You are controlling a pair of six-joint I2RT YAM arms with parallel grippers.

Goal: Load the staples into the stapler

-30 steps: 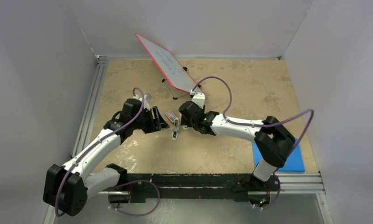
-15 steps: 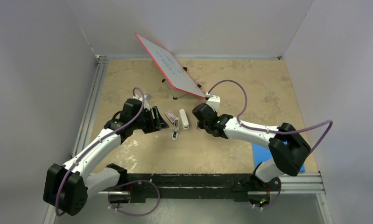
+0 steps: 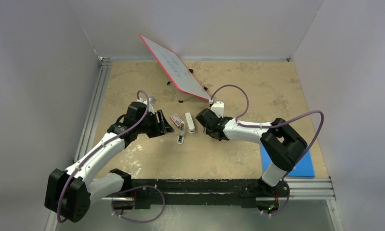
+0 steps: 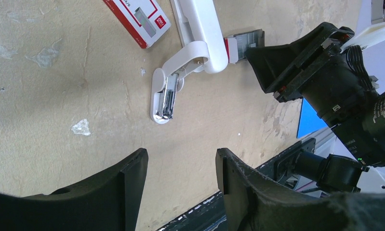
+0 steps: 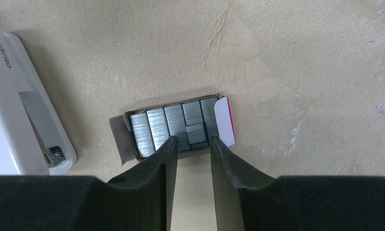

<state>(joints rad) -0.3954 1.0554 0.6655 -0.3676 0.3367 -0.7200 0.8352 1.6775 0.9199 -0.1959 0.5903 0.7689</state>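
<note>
1. My left fingers (image 4: 127, 185) are spread wide. Nothing is between them, and only bare bench (image 4: 60, 120) shows in the gap.
2. In the left wrist view, the stapler (image 4: 200, 33) lies near the top middle of the frame, well apart from those fingers. It is swung open. Its white top arm points to the top edge, and its lower arm, with a shiny metal plate, bends down to the left.
3. The staples box (image 4: 138, 17) is red and white. It lies flat at the upper left of that view, just beside the stapler's top arm.
4. A grey staple tray (image 5: 173, 126) lies open on the bench in the middle of the right wrist view. Rows of silver staples show inside it, and a white and red flap stands at its right end.
5. My right fingers (image 5: 167, 154) show at the bottom of that frame with a narrow gap between them. Their tips sit at the near edge of the tray, and a short strip of staples lies just past the gap. I see nothing squeezed between them. I cannot tell if the tips touch the tray.
6. In that same view the stapler is at the left edge, near the tray but apart from it.
7. From above, a red-framed whiteboard (image 3: 173, 67) leans at the top middle. A blue pad (image 3: 306, 166) lies at the lower right, partly under my right arm.
</note>
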